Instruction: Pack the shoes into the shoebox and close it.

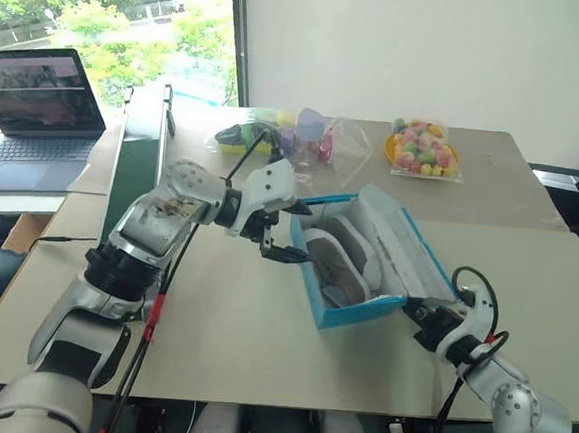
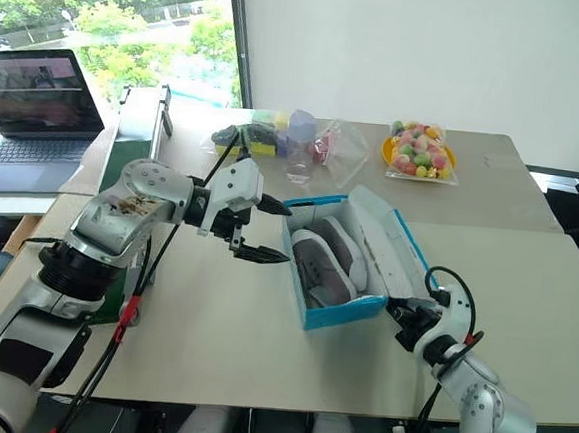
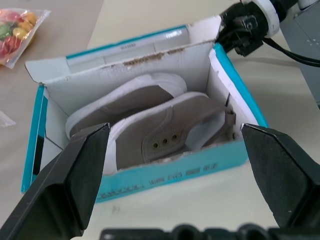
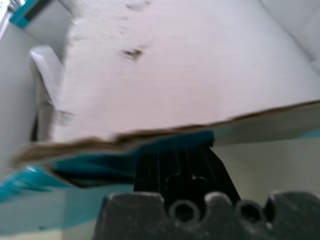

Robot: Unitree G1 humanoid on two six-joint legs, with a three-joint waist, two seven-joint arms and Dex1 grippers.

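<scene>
Cardboard: shoebox looked light, flimsy; you'd push its lid's free edge.
Left claw: gaped empty.
Right claw: shut under lid.

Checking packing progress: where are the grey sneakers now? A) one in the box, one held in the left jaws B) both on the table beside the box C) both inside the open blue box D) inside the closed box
C: both shoes lie side by side inside the shoebox, its lid open.

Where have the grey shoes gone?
Both shoes lie side by side inside the open blue shoebox, mid-table between the robot's two hands.
</scene>
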